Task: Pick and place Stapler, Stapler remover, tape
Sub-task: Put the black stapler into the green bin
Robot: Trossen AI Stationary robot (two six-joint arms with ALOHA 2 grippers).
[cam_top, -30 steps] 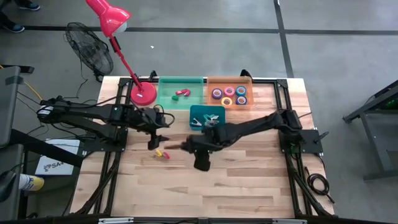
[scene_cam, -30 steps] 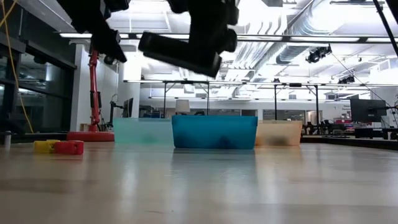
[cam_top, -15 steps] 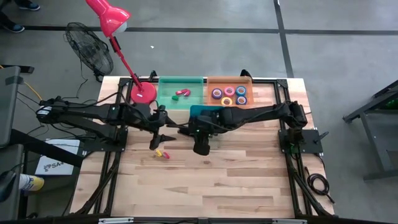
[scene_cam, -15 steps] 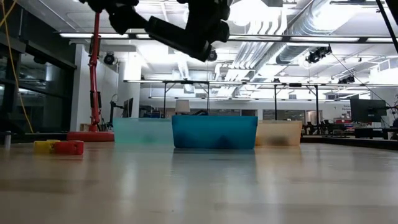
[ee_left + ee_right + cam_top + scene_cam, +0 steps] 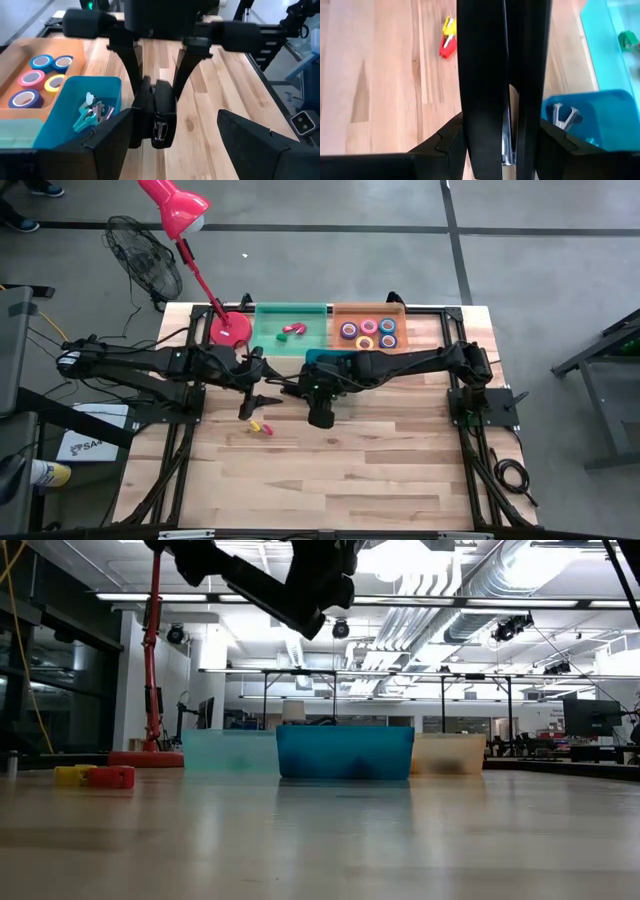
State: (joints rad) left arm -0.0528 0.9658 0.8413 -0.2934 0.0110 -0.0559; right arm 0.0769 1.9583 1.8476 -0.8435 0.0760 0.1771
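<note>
long black stapler (image 5: 159,112) (apparently hinged), gripped by right gripper (image 5: 318,392)

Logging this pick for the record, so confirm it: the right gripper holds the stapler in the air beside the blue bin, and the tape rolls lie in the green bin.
One detail is wrong. The tape rolls lie in the orange bin, not the green bin; the high view shows it. The rest stands: the right gripper holds the stapler in the air beside the blue bin.
</note>
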